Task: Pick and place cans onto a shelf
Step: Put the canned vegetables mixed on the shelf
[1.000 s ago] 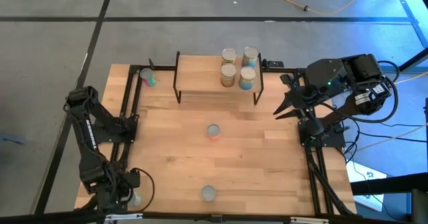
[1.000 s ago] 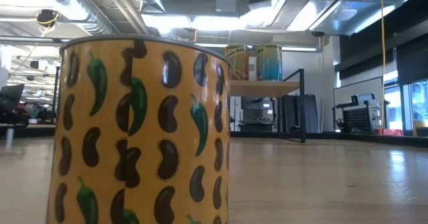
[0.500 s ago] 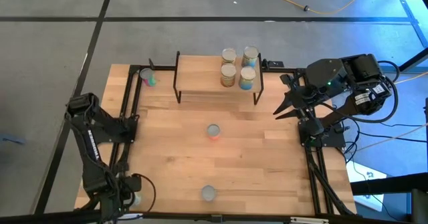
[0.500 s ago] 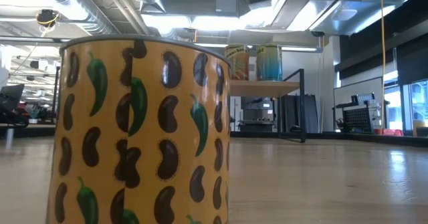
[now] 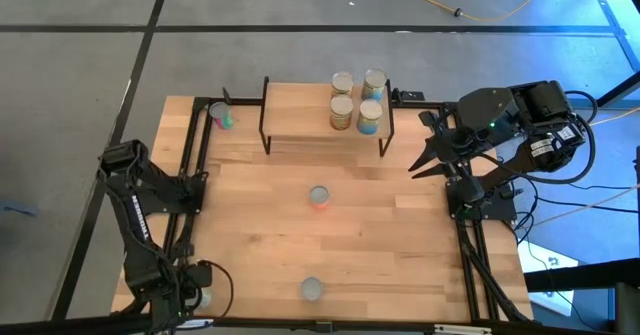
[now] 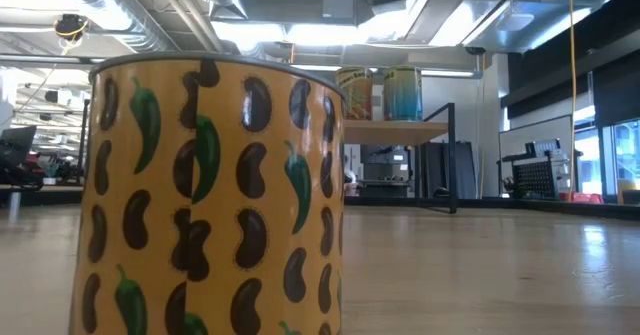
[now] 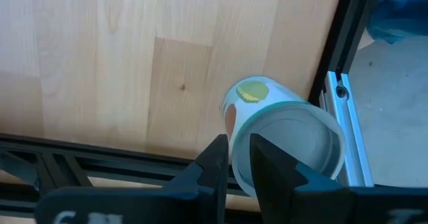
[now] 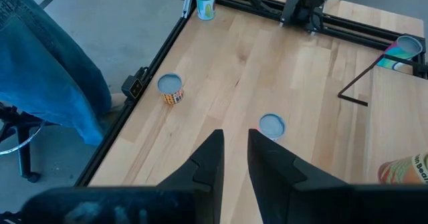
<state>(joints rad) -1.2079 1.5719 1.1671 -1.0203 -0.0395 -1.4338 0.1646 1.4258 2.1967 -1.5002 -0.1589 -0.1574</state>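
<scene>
1. Pick-up step: my left tool [image 7: 239,147] hangs over the 7 o'clock corner of the tabletop [image 5: 400,245], nose right at a can [image 7: 281,140].
2. Spread or pressed together? Nearly together, slightly apart. The can stands just past the tips, not gripped.
3. That can: silver recessed top, teal band under the rim, white label with a yellow-green spot and an orange patch, beside the black edge rail [image 7: 341,23].
4. Next, I reckon: straddle it squarely, pinch, lift, carry to the shelf [image 5: 300,110] at 12 o'clock, where four cans [image 5: 355,100] already stand.
5. My right tool [image 5: 418,143] waits at 3 o'clock.
</scene>
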